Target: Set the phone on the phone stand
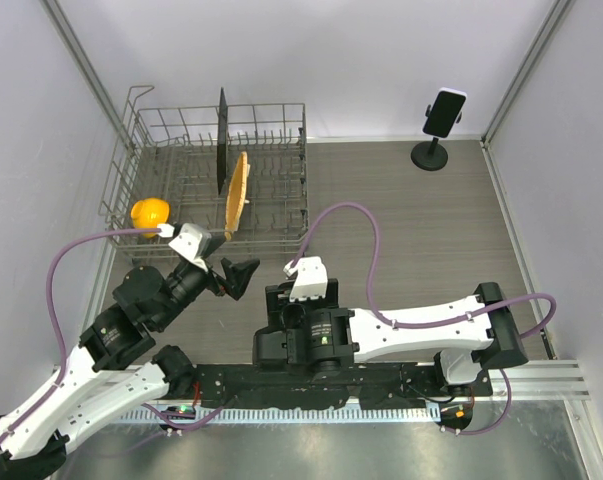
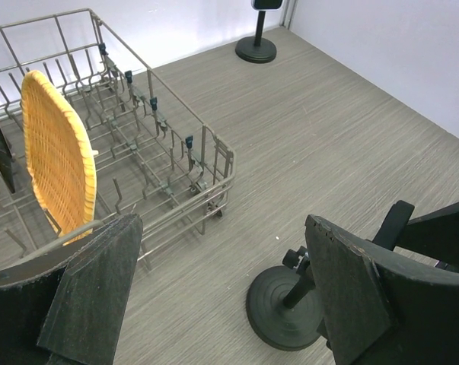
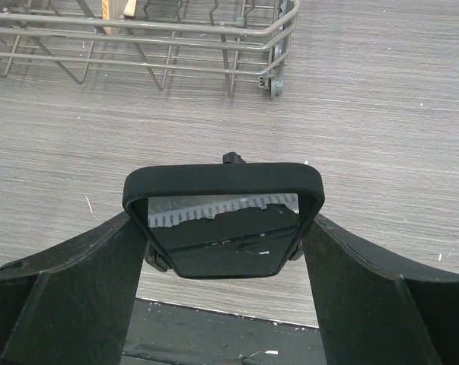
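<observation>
Phone (image 3: 221, 247) sitting on the stand (image 2: 284, 308)
Right gripper (image 3: 225, 228) pinches its sides; left gripper (image 2: 221, 258) gapes empty. Stand's top looks hidden.

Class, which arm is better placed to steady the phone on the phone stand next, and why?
Right. The right gripper clamps the phone, already on the near stand; the left gripper is open and empty.
</observation>
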